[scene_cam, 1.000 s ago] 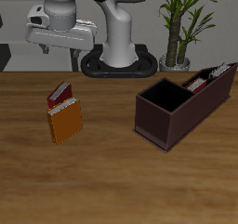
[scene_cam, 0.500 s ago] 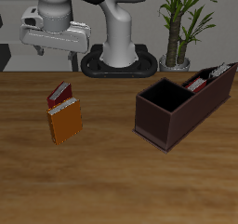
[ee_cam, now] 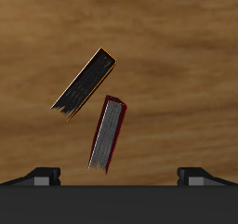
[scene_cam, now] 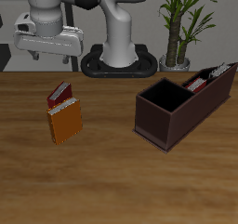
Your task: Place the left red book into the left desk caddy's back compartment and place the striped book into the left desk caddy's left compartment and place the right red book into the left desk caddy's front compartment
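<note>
Released fingers [ee_cam: 119, 177] hang spread and empty above the left red book [scene_cam: 59, 93], which lies close to an orange book [scene_cam: 65, 122] on the counter [scene_cam: 112, 181].

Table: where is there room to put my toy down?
The wood between the orange book and the caddy is bare, as is the strip along the table's front edge. It is crowded where the small red book stands close to the orange one.

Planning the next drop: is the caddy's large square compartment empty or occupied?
Empty: the left desk caddy shows only dark interior there; books stand only in its far-end slots.
</note>
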